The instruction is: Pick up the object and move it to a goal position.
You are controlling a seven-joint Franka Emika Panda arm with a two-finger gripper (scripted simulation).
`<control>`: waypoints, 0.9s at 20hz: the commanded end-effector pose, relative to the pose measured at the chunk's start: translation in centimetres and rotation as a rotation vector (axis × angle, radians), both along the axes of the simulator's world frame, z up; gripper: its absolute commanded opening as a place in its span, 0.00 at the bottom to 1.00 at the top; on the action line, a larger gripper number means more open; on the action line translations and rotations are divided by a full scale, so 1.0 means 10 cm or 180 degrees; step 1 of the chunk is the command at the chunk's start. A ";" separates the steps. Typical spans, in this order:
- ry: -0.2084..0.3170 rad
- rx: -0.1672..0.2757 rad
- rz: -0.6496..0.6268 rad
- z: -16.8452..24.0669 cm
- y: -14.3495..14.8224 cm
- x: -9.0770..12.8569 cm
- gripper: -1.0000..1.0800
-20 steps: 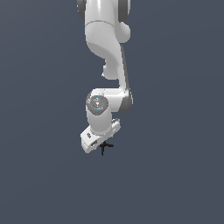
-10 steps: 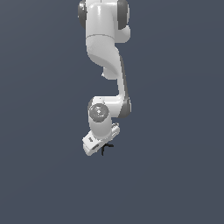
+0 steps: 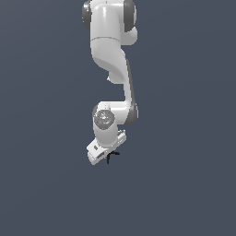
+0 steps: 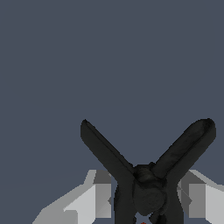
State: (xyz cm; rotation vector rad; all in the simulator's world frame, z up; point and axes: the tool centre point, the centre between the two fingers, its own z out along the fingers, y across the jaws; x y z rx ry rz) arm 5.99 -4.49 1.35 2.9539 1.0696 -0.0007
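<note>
Fingers (image 4: 98, 199) sit one on each side of the object (image 4: 146, 175), a small black piece of crossed prongs with a red spot at its base, and stand open, with a gap on each side of its hub. In the exterior view the object (image 3: 111, 156) pokes out just past the fingertips at the white gripper (image 3: 107, 154), no surface visible beneath. Judgement: grasp phase; close the fingers on it, move smoothly, avoid wrist twists, since the thin prongs give little contact area and could pivot or slip.
</note>
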 end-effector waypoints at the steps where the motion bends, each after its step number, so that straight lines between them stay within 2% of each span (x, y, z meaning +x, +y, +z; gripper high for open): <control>1: -0.0001 0.0000 0.0001 0.00 0.00 0.00 0.00; 10: -0.0001 0.0000 0.0001 0.08 0.01 -0.05 0.00; 18: 0.0000 -0.0001 0.0000 0.36 0.02 -0.25 0.00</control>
